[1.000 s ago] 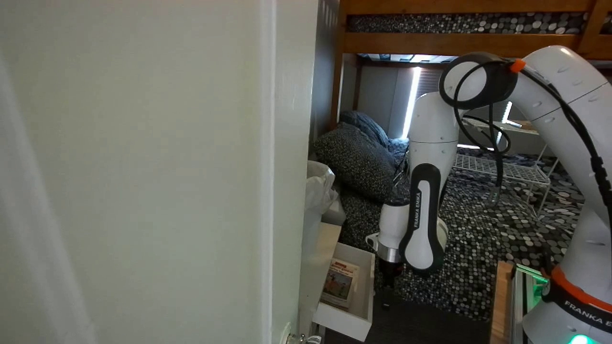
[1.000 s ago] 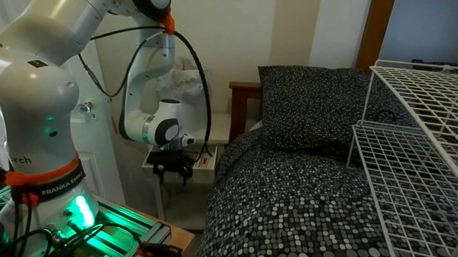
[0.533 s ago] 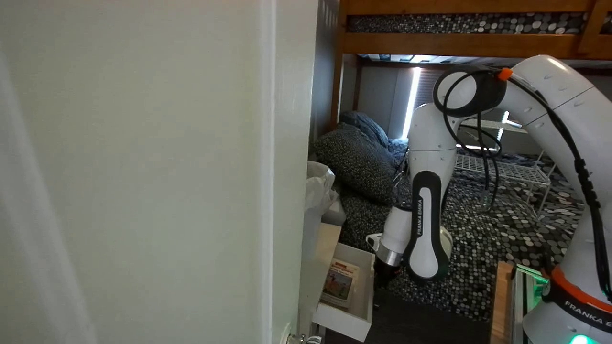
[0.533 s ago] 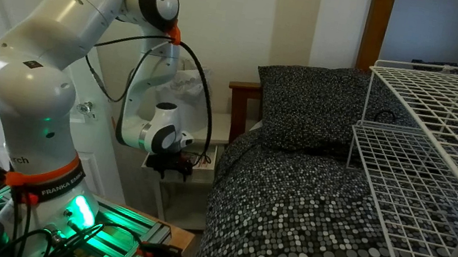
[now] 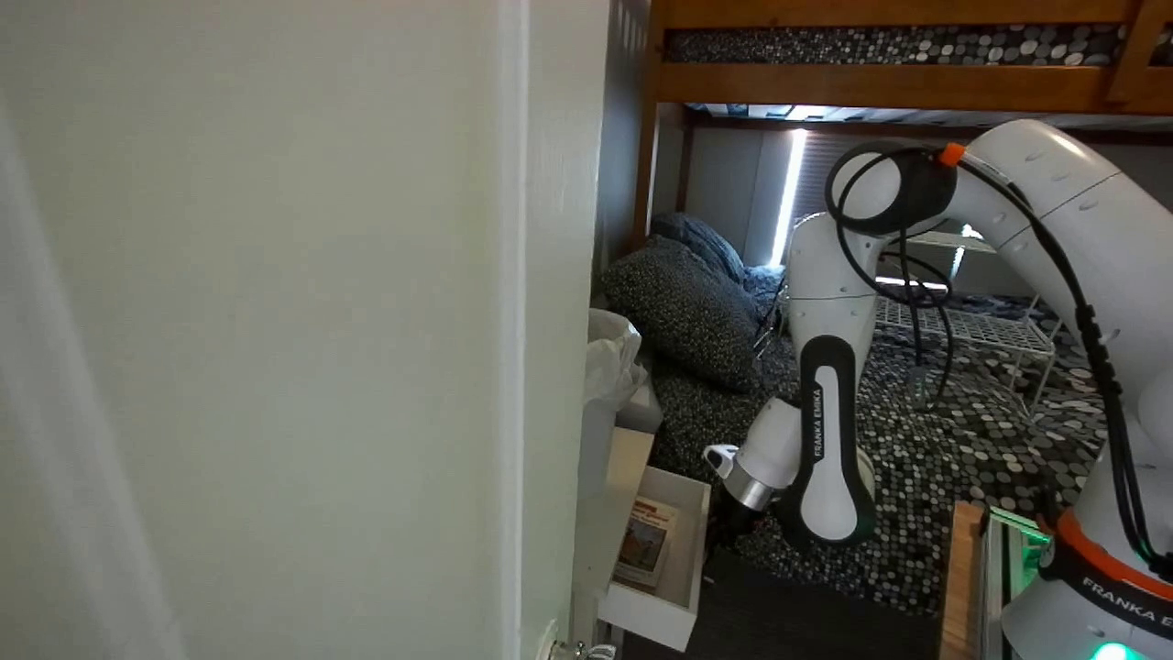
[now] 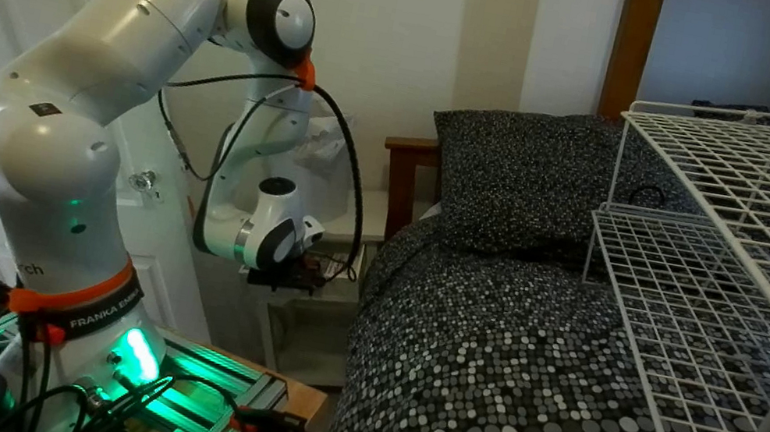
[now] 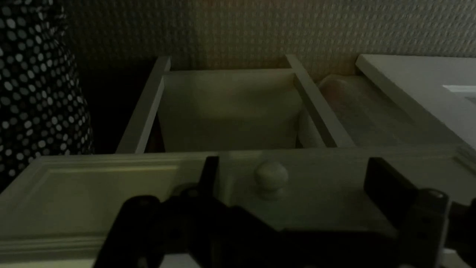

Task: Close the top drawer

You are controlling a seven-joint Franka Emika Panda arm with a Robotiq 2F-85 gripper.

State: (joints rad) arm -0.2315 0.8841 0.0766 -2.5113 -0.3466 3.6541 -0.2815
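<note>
We note the pale white, boxy top drawer point(image 5: 651, 616) projecting from the white bedside unit point(image 6: 370, 220); before that unit, our black two-finger end effector point(image 7: 293, 163) is spread wide, gripping nothing.

Arm point(image 6: 88, 65) bent at a high elbow point(image 6: 294, 23), gripper point(image 7: 293, 160) spread wide.
The forearm point(image 6: 277, 130) hangs steeply down to the wrist point(image 5: 768, 447), tilted in an exterior view; in the wrist view the dark fingers point(image 7: 388, 190) stand well apart.
</note>
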